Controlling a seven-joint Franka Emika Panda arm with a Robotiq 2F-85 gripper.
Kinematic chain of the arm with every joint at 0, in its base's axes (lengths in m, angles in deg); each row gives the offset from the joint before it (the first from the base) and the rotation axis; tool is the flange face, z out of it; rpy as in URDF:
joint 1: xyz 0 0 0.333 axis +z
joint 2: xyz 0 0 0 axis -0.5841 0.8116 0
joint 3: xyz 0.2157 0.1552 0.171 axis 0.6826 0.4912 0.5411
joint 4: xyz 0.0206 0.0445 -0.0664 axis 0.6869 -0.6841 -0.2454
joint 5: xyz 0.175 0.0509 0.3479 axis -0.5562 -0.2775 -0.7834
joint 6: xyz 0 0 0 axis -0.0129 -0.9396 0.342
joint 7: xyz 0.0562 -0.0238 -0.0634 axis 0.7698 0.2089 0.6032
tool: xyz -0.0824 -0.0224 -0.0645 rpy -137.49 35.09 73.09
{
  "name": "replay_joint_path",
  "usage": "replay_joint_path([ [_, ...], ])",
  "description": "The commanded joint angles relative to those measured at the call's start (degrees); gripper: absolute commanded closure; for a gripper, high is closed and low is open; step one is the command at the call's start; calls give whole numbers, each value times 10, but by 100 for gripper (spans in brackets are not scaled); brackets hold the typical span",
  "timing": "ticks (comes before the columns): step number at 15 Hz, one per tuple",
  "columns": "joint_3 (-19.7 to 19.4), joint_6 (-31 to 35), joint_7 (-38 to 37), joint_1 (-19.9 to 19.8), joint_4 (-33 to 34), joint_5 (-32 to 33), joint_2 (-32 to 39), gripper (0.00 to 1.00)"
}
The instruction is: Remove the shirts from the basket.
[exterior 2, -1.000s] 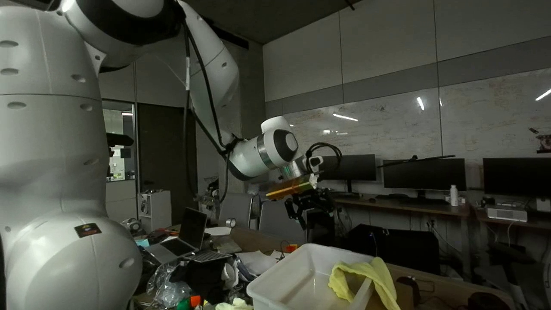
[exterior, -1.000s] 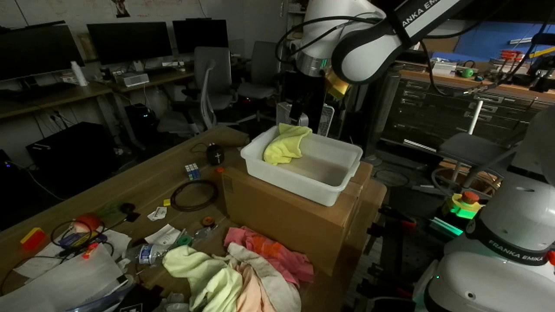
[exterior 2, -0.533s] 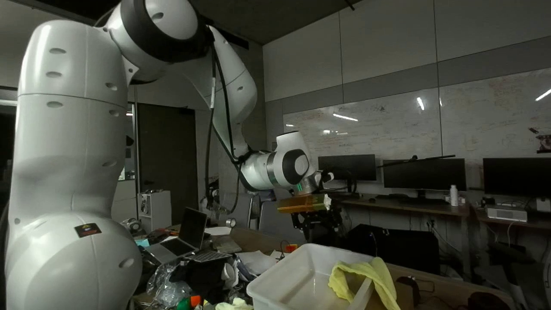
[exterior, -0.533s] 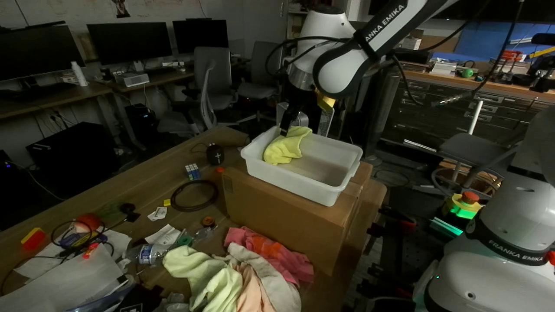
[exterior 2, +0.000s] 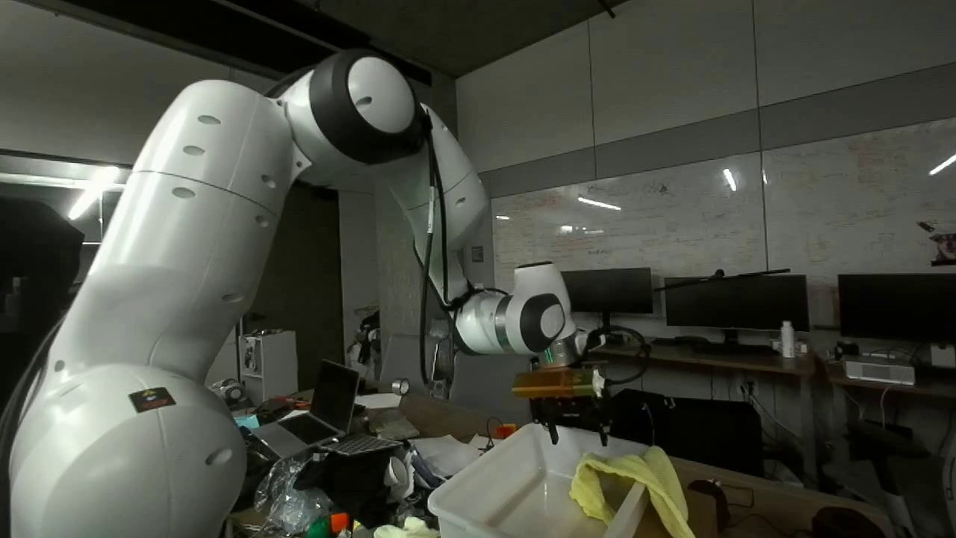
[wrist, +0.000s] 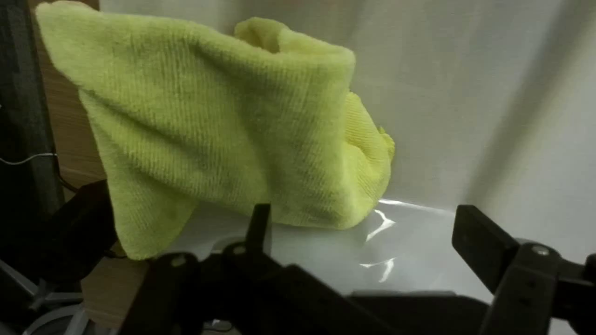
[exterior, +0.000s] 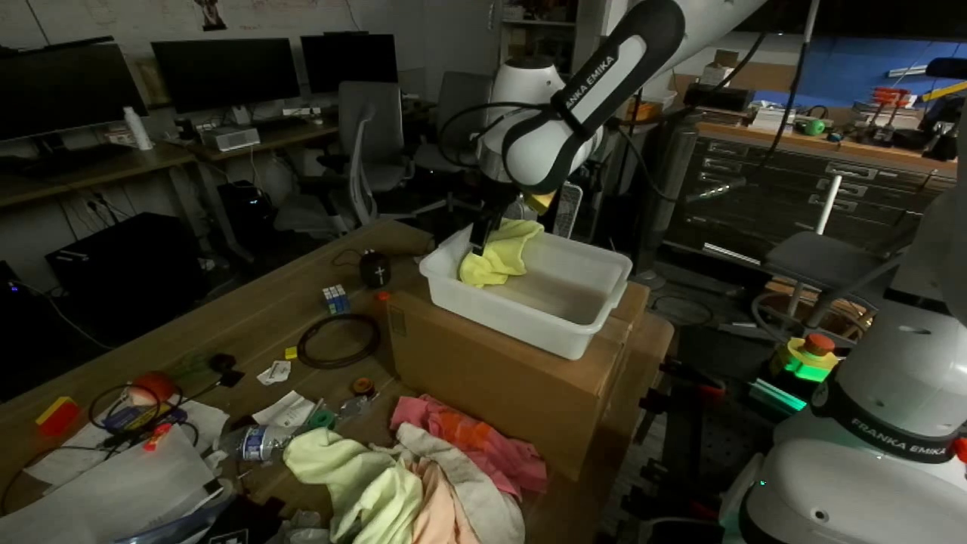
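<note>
A yellow cloth (exterior: 502,257) lies in one end of the white plastic basket (exterior: 506,321) and drapes over its rim. In an exterior view the cloth (exterior 2: 661,478) hangs over the near rim of the basket (exterior 2: 478,478). My gripper (exterior 2: 579,436) is open and empty above the basket, pointing down. It also shows beside the cloth in an exterior view (exterior: 483,243). In the wrist view the cloth (wrist: 223,116) fills the upper left, and the open jaws (wrist: 363,214) span the lower part, with the left fingertip overlapping the cloth's lower edge. Contact cannot be told.
The basket stands on a cardboard box (exterior: 491,363) on the wooden table (exterior: 264,310). A pile of cloths, with light green (exterior: 378,483) and pink (exterior: 483,446) ones, lies beside the box. Cables, papers, a bottle (exterior: 261,443) and a laptop (exterior 2: 332,396) clutter the table.
My gripper has come down over the basket, moving left in one exterior view and right in the other, and now points downward near the cloth. The cloth and basket have not moved.
</note>
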Motion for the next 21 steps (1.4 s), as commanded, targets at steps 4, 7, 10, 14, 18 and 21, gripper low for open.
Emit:
replay_joint_path([
  [4, -44, -12, -51, 10, 98, 49, 108, 0],
  [7, -50, -12, -66, 13, 110, 55, 141, 0],
  [10, -53, 0, -84, 21, 113, 58, 172, 12],
  [14, -44, 7, -84, 23, 104, 51, 191, 50],
  [18, -39, 19, -84, 26, 91, 48, 196, 80],
  [21, -41, 43, -96, 32, 68, 47, 190, 98],
])
